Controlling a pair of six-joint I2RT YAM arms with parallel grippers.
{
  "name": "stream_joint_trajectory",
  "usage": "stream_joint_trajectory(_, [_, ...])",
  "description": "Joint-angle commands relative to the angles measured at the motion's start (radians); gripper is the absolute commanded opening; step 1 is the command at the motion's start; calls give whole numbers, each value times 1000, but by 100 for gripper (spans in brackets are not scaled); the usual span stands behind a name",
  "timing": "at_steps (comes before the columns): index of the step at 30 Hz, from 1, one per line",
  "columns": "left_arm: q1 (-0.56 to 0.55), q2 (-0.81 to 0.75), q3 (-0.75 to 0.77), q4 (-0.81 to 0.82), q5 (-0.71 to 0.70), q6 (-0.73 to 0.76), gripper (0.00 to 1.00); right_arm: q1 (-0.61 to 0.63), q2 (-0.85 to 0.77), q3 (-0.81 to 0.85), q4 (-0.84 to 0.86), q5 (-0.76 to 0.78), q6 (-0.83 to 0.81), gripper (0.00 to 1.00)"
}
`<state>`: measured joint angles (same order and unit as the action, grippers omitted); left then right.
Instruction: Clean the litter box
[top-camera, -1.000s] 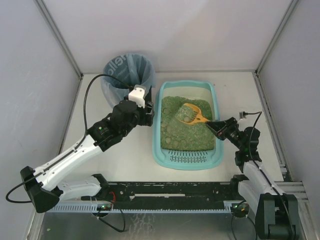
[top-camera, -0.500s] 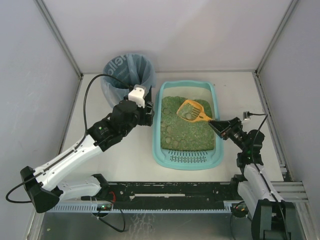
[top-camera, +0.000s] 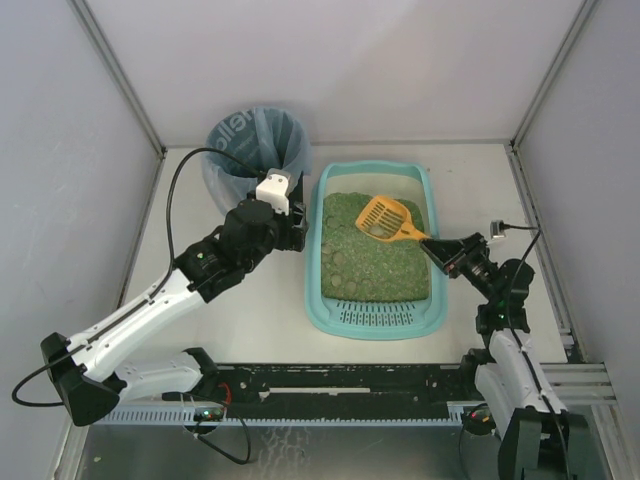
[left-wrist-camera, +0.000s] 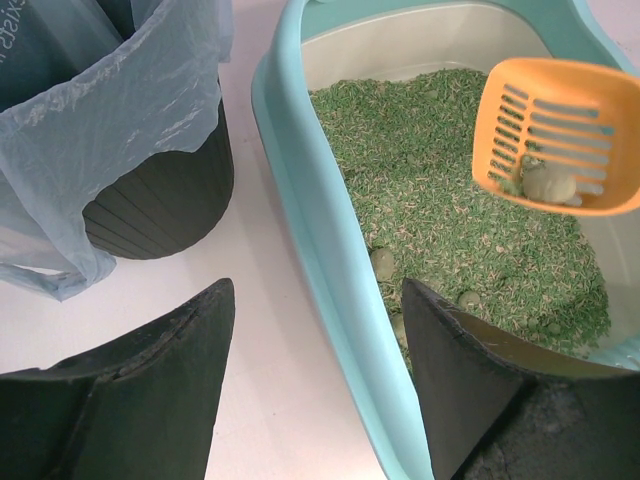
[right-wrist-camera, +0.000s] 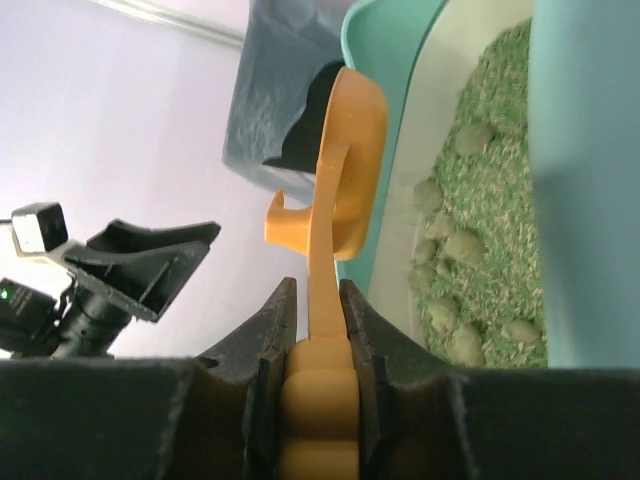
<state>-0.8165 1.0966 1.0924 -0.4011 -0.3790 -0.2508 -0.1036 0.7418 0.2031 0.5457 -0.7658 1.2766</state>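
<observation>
The light-teal litter box (top-camera: 316, 270) lies mid-table, filled with green litter (top-camera: 372, 262) and several grey-green clumps. It also shows in the left wrist view (left-wrist-camera: 300, 210) and the right wrist view (right-wrist-camera: 385, 40). My right gripper (top-camera: 446, 247) is shut on the handle of an orange slotted scoop (top-camera: 383, 217), which is held above the litter at the box's far right. A grey-green clump (left-wrist-camera: 548, 184) lies in the scoop (left-wrist-camera: 560, 130). My left gripper (top-camera: 298, 232) is open, its jaws both outside the box, just left of its left rim.
A round black bin with a blue bag (top-camera: 258, 150) stands at the far left of the box, close to my left gripper; it also shows in the left wrist view (left-wrist-camera: 150, 190). Enclosure walls stand on both sides and at the back.
My right gripper has lifted the scoop out of the litter and drawn it up and to the right, with a clump in it. The left arm has not moved.
</observation>
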Motion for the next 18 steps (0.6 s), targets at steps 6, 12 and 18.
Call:
stream_joint_trajectory(6, [8, -7, 6, 42, 3, 11, 72, -37, -1, 11, 27, 15, 8, 0])
stream_joint_trajectory(12, [11, 0, 10, 42, 14, 10, 72, -11, 20, 42, 16, -31, -26, 0])
stream_joint_trajectory(18, [13, -6, 9, 42, 6, 11, 72, 14, 53, 77, 114, -113, -28, 0])
